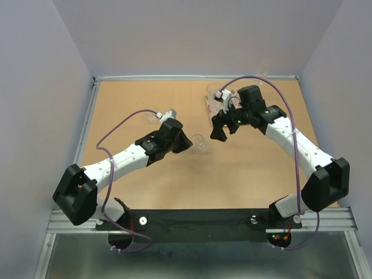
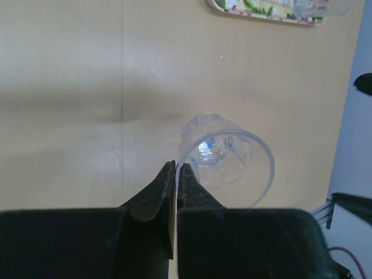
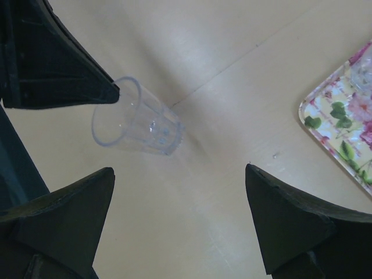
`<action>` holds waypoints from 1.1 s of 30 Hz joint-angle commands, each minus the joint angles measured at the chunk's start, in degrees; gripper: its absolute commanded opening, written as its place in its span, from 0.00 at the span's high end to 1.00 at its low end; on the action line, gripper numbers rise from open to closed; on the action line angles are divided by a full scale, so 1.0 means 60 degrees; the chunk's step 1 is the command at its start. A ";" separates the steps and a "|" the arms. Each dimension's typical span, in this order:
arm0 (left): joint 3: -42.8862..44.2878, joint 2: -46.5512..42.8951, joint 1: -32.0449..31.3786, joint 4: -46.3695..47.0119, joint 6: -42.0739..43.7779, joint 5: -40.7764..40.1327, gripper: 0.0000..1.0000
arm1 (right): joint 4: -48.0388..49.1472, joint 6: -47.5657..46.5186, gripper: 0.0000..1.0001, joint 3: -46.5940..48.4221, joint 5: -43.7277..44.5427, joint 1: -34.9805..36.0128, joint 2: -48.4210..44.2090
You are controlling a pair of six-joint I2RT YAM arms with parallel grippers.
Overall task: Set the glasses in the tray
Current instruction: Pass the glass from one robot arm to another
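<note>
Glass [image 2: 229, 165] tilts, rim pinched by left gripper [image 2: 177, 165] (right gripper [image 3: 179, 170] gapes wide near tray [image 3: 340, 131]).

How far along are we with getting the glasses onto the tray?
Done: at least one glass sits on the tray; most of the tray is hidden in the top view. In hand: the left gripper pinches the rim of a tilted tumbler, short of the tray. The right gripper is open and empty. Left: landing this tumbler; other glasses are too faint to count.
</note>
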 commanded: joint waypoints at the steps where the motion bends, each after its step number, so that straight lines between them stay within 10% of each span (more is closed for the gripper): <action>1: 0.1033 0.0441 -0.0420 -0.0628 -0.0853 -0.1344 1.00 | -0.0033 0.0920 0.02 0.0609 0.0953 0.0629 0.0385; 18: 0.2441 0.1643 -0.0845 -0.1186 -0.1088 -0.1624 1.00 | 0.0054 0.1741 0.13 0.1048 0.3167 0.1685 0.1572; 33: 0.2734 0.1775 -0.0889 -0.1055 -0.0738 -0.1126 0.99 | 0.0040 0.1786 0.75 0.1122 0.3914 0.1773 0.2041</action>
